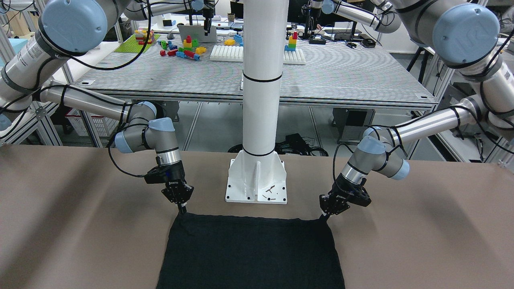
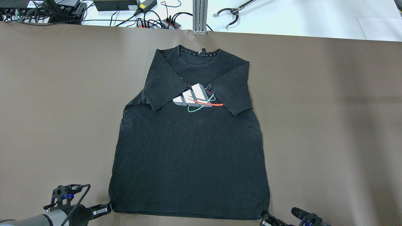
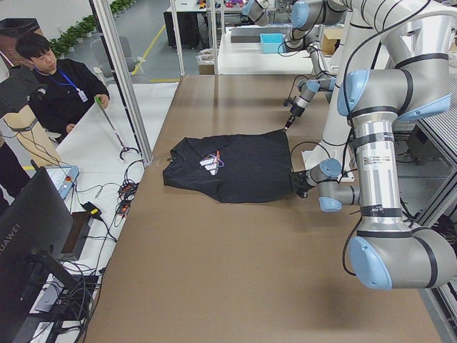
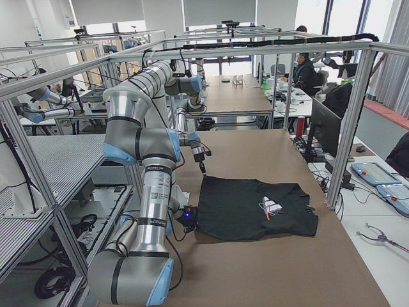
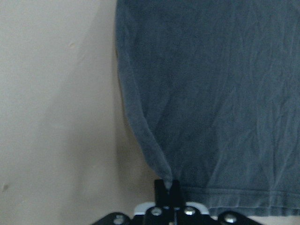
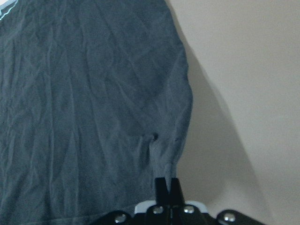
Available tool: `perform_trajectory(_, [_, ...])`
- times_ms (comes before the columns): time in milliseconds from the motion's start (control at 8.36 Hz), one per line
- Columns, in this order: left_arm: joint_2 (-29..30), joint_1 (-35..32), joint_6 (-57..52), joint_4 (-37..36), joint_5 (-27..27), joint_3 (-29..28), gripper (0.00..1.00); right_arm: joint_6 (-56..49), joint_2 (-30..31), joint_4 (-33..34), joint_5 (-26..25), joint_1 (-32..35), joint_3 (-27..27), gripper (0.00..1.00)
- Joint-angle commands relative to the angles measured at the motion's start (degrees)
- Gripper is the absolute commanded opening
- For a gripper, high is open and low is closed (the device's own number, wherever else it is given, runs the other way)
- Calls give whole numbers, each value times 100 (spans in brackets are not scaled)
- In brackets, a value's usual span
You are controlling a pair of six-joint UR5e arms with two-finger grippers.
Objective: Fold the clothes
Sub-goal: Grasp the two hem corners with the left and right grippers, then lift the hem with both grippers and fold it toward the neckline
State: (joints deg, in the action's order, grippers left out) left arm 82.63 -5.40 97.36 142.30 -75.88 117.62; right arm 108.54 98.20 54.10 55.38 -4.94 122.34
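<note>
The clothes are one black T-shirt (image 2: 191, 141) with a grey, red and teal chest logo (image 2: 196, 99). It lies flat on the brown table with both sleeves folded inward, its hem toward me. My left gripper (image 2: 108, 207) is shut on the hem's left corner; the left wrist view shows the pinched cloth (image 5: 159, 164) between closed fingers. My right gripper (image 2: 263, 217) is shut on the hem's right corner, and the right wrist view shows that cloth (image 6: 164, 159). In the front-facing view, the left gripper (image 1: 327, 215) and right gripper (image 1: 182, 209) sit at the hem corners.
The white pole's base plate (image 1: 257, 182) stands just behind the hem between my arms. A white side table with cables (image 2: 47, 9) and a grabber tool (image 2: 230, 14) lies beyond the collar. An operator (image 3: 57, 78) sits there.
</note>
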Motion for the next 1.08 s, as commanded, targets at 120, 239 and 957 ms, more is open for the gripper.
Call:
perform_trajectory(120, [260, -1626, -226, -1513, -1925, 1075, 0, -1210, -37, 100, 1075, 1105, 755, 0])
perform_trajectory(239, [715, -2171, -427, -2286, -2514, 1279, 0, -1534, -142, 127, 1828, 1727, 817, 0])
perform_trajectory(957, [2170, -3249, -1844, -4614, -4126, 1482, 0, -2988, -1697, 3890, 4460, 3211, 1649, 0])
